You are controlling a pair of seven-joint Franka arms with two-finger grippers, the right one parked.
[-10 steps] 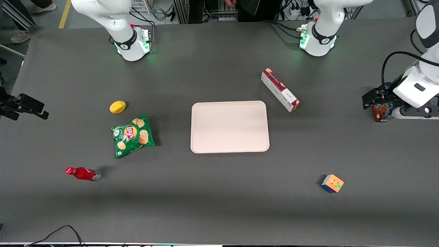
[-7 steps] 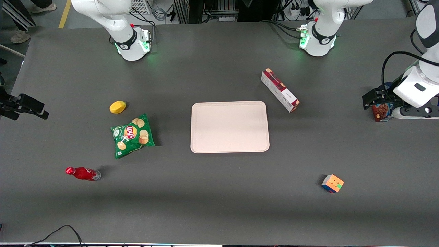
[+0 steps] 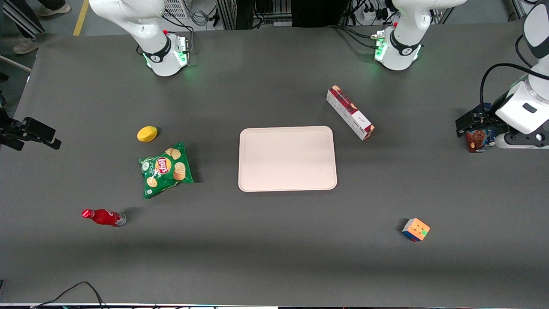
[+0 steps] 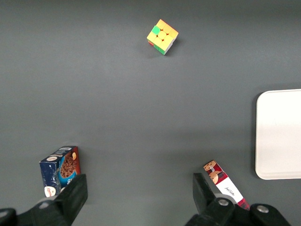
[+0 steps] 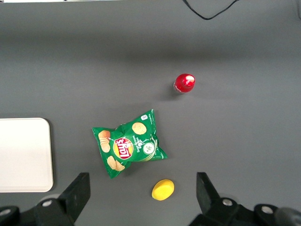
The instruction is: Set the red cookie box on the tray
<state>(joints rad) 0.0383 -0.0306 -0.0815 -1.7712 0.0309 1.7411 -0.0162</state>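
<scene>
The long, narrow dark-red plaid cookie box with its white side panel lies flat on the dark table, angled, just beside one corner of the large pale pinkish-cream rectangular tray and slightly farther from the front camera than that corner; it does not touch the tray, and nothing holds it. The left arm's black two-finger gripper hangs above the table well apart from the box, toward the working arm's end, with its fingers spread wide and nothing between them.

The main risk is a mix-up: a shorter blue carton with chocolate cookie pictures stands well to one side of the gripper, about as far from it as the red box on the other side, so a descent straight down from here would come down on bare table between the two. The red box's slanted lie also calls for a wrist turn; a grip along its length would probably slip or skid it. A multicoloured puzzle cube, nearer the front camera than the box, sits clear of any likely path.
</scene>
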